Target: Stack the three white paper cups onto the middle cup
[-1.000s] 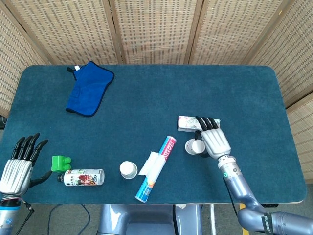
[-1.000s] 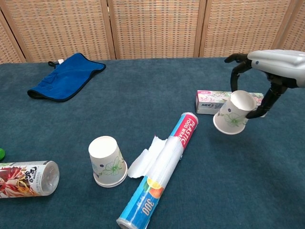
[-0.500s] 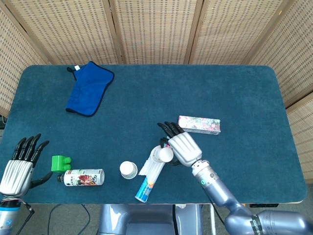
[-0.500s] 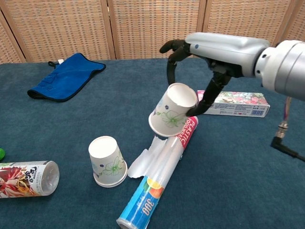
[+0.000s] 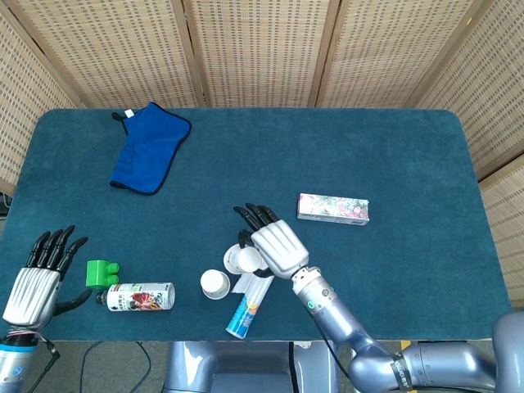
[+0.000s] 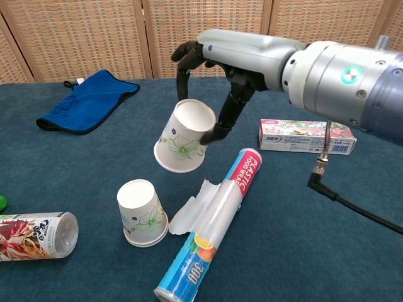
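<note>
My right hand holds a white paper cup with a green flower print, upside down and tilted, in the air. It hangs above and to the right of a second cup, which stands upside down on the table. My left hand is open at the table's near left edge, holding nothing. I see only these two cups.
A roll of plastic wrap lies just right of the standing cup. A long flowered box lies further right. A can and a green block lie at the near left, a blue cloth at the far left.
My right hand has carried the cup leftward, from beside the flowered box, over the wrap roll, to above the standing cup. The left hand has barely moved.
</note>
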